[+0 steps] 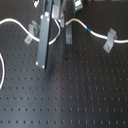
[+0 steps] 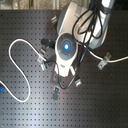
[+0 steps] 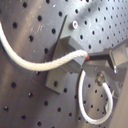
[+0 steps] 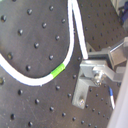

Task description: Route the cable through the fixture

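The white cable (image 1: 17, 22) runs across the black perforated board from the first exterior view's left to its right. It carries a green band (image 4: 57, 70) and a short blue band (image 1: 89, 31). My gripper (image 1: 65, 26) is shut on the cable between those two bands and holds it a little raised, next to a grey fixture clip (image 1: 68, 34). In the first wrist view the cable (image 3: 35, 62) lies across a grey fixture block (image 3: 64, 62) and ends at my gripper (image 3: 91, 57). The cable's free end loops at the second exterior view's left (image 2: 20, 65).
More grey clips stand on the board at the first exterior view's left (image 1: 32, 31) and right (image 1: 109, 40). Several clips also ring the arm in the second exterior view, such as one at the right (image 2: 102, 63). A long dark bar (image 1: 44, 42) hangs beside my gripper.
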